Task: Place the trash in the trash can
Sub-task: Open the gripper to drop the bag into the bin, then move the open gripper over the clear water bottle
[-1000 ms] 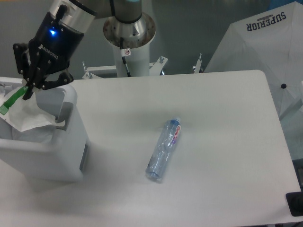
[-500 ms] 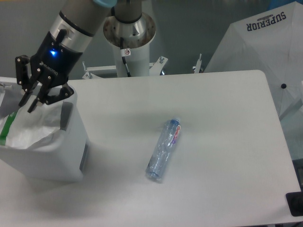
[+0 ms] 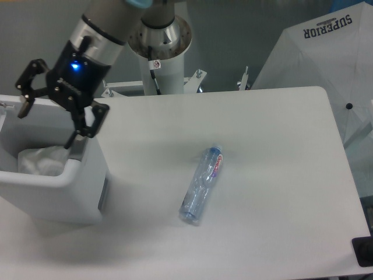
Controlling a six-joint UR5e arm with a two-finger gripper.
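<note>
Camera view, the only one, looks down on a white worktop [image 3: 274,151]. The tool [image 3: 52,119] hangs over the trash can [image 3: 64,186] at the left edge. Its fingers [image 3: 87,119] are spread wide and hold nothing.

Inside the can something white and crumpled shows, likely the liner. The wrapper with green print cannot be seen anywhere, so I think it is down in the can, but I cannot tell for sure.

So about half the job looks done. The bottle [image 3: 202,184] is not yet put away. It lies on its side near the middle of the worktop, well apart from the can. It is clear and crushed, with a red label near the top end. Its low end looks blue.

The bottle looks light and slippery, so it may roll or slide when it is grabbed.
</note>
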